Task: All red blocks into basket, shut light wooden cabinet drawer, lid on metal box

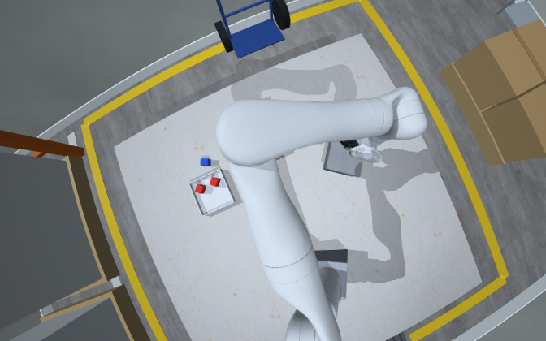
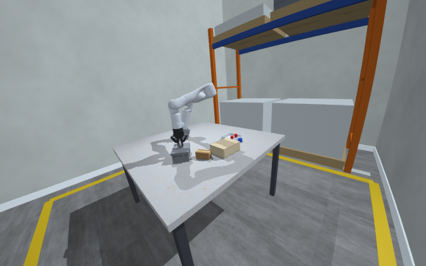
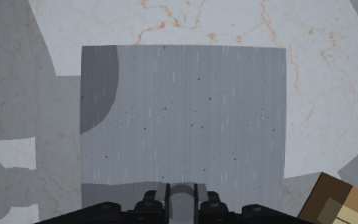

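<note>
My gripper (image 2: 180, 144) (image 3: 181, 198) points down at the metal box and is shut on the round knob of its grey lid (image 1: 340, 161) (image 2: 175, 151) (image 3: 181, 115). The lid is over the box (image 2: 180, 158); I cannot tell whether it sits all the way down. Two red blocks (image 1: 200, 188) (image 1: 214, 182) (image 2: 232, 137) (image 2: 235, 135) are in the pale basket (image 1: 221, 200). A blue block (image 1: 205, 161) (image 2: 239, 140) lies outside, beside the basket. The light wooden cabinet (image 2: 219, 152) stands on the table; its drawer cannot be made out. No other red block shows.
A small brown box (image 2: 203, 154) stands between the metal box and the cabinet; a brown object (image 3: 338, 200) shows at the lower right in the wrist view. My arm crosses over the table's middle in the top view and hides what is beneath. The table edge (image 2: 227, 192) faces the exterior view.
</note>
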Tool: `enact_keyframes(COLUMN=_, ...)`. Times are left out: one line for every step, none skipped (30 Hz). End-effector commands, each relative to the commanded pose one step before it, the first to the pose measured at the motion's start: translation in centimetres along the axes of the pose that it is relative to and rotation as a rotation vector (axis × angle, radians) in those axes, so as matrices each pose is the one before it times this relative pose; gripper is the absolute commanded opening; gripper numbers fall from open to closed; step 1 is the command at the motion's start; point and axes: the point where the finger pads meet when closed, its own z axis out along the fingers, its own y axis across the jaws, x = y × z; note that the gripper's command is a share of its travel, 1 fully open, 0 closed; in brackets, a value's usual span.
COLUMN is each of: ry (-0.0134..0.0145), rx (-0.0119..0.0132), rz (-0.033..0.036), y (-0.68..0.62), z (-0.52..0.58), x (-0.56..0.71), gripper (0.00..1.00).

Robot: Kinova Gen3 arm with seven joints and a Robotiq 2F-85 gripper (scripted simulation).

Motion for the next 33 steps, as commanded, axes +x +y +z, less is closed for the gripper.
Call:
enact_keyframes(ry=-0.00197, rx=0.00002, rz=0.00006, y=-0.009, z=0.052, x=-0.057, gripper=0.10)
enact_keyframes(ry=0.00000, rx=0.00000, rz=0.00000, y=0.000, z=0.068, x=0.000, gripper=0.10)
enact_keyframes(ry=0.00000, rx=0.00000, rz=0.00000, y=0.000, z=0.068, x=0.000, gripper=0.10)
enact_keyframes(ry=0.00000, rx=0.00000, rz=0.00000, y=0.000, z=0.068, x=0.000, gripper=0.10)
enact_keyframes(ry=0.00000, rx=0.00000, rz=0.00000, y=0.000, z=0.069, x=0.000, gripper=0.10)
enact_keyframes(ry=0.00000, rx=0.00000, rz=0.00000, y=0.000, z=0.069, x=0.000, gripper=0.10)
enact_keyframes(ry=0.00000, rx=0.00000, rz=0.00000, y=0.000, z=0.069, x=0.000, gripper=0.10)
enact_keyframes(ry=0.00000, rx=0.00000, rz=0.00000, y=0.000, z=0.069, x=0.000, gripper=0.10)
enact_keyframes(ry=0.00000, rx=0.00000, rz=0.00000, y=0.000, z=0.069, x=0.000, gripper=0.10)
enact_keyframes(ry=0.00000, rx=0.00000, rz=0.00000, y=0.000, z=0.068, x=0.000, gripper=0.10)
enact_keyframes(ry=0.00000, rx=0.00000, rz=0.00000, y=0.000, z=0.068, x=0.000, gripper=0.10)
enact_keyframes(ry=0.00000, rx=0.00000, rz=0.00000, y=0.000, z=0.068, x=0.000, gripper=0.10)
enact_keyframes(ry=0.00000, rx=0.00000, rz=0.00000, y=0.000, z=0.000, x=0.000, gripper=0.10)
enact_keyframes(ry=0.00000, rx=0.00000, rz=0.00000, y=0.000, z=0.000, x=0.000, gripper=0.10)
enact_keyframes(ry=0.00000, rx=0.00000, rz=0.00000, y=0.000, z=0.068, x=0.000, gripper=0.10)
enact_keyframes(ry=0.00000, rx=0.00000, rz=0.00000, y=0.000, z=0.067, x=0.000, gripper=0.10)
enact_keyframes(ry=0.00000, rx=0.00000, rz=0.00000, y=0.000, z=0.067, x=0.000, gripper=0.10)
enact_keyframes(ry=0.00000, rx=0.00000, rz=0.00000, y=0.000, z=0.066, x=0.000, gripper=0.10)
enact_keyframes(ry=0.00000, rx=0.00000, rz=0.00000, y=0.000, z=0.065, x=0.000, gripper=0.10)
enact_keyframes(ry=0.00000, rx=0.00000, rz=0.00000, y=0.000, z=0.065, x=0.000, gripper=0.10)
enact_keyframes(ry=0.00000, rx=0.00000, rz=0.00000, y=0.000, z=0.064, x=0.000, gripper=0.10)
enact_keyframes(ry=0.00000, rx=0.00000, rz=0.00000, y=0.000, z=0.063, x=0.000, gripper=0.10)
enact_keyframes(ry=0.00000, rx=0.00000, rz=0.00000, y=0.000, z=0.062, x=0.000, gripper=0.10)
enact_keyframes(ry=0.00000, rx=0.00000, rz=0.00000, y=0.000, z=0.061, x=0.000, gripper=0.10)
enact_keyframes(ry=0.00000, rx=0.00000, rz=0.00000, y=0.000, z=0.060, x=0.000, gripper=0.10)
enact_keyframes(ry=0.00000, rx=0.00000, rz=0.00000, y=0.000, z=0.059, x=0.000, gripper=0.10)
enact_keyframes(ry=0.00000, rx=0.00000, rz=0.00000, y=0.000, z=0.057, x=0.000, gripper=0.10)
enact_keyframes(ry=0.00000, rx=0.00000, rz=0.00000, y=0.000, z=0.056, x=0.000, gripper=0.10)
enact_keyframes(ry=0.00000, rx=0.00000, rz=0.00000, y=0.000, z=0.055, x=0.000, gripper=0.10)
enact_keyframes(ry=0.00000, rx=0.00000, rz=0.00000, y=0.000, z=0.000, x=0.000, gripper=0.10)
enact_keyframes(ry=0.00000, rx=0.00000, rz=0.00000, y=0.000, z=0.000, x=0.000, gripper=0.10)
enact_keyframes(ry=0.00000, rx=0.00000, rz=0.00000, y=0.000, z=0.054, x=0.000, gripper=0.10)
enact_keyframes(ry=0.00000, rx=0.00000, rz=0.00000, y=0.000, z=0.052, x=0.000, gripper=0.10)
